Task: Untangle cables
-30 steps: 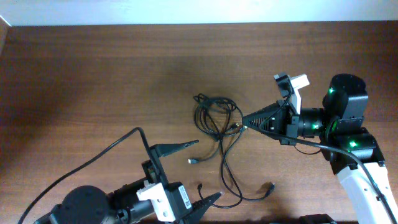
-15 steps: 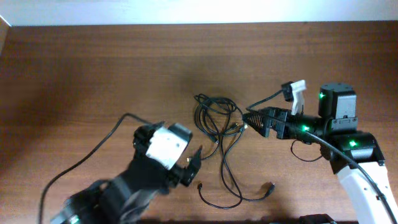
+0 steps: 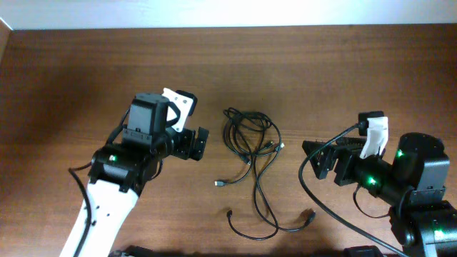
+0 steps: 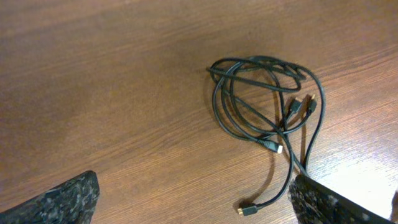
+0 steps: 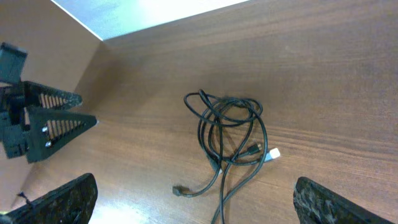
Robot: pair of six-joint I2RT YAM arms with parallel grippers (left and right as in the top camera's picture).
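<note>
Find the cables (image 3: pixel 248 137) lying in the middle of the wooden table (image 3: pixel 86 64) as a loose coil, with several strands and small plug ends trailing out toward the arms' side, between the two grippers and touching neither. Note the left gripper (image 3: pixel 202 145) near the coil on its left, raised above the wood, fingers spread wide apart and gripping nothing. Note the right gripper (image 3: pixel 312 158) near the coil on the opposite side, likewise spread wide and empty.

Overhead looks straight down on the table (image 3: pixel 71 71); both wrist views face the cables (image 3: pixel 248 135) from opposite sides.
</note>
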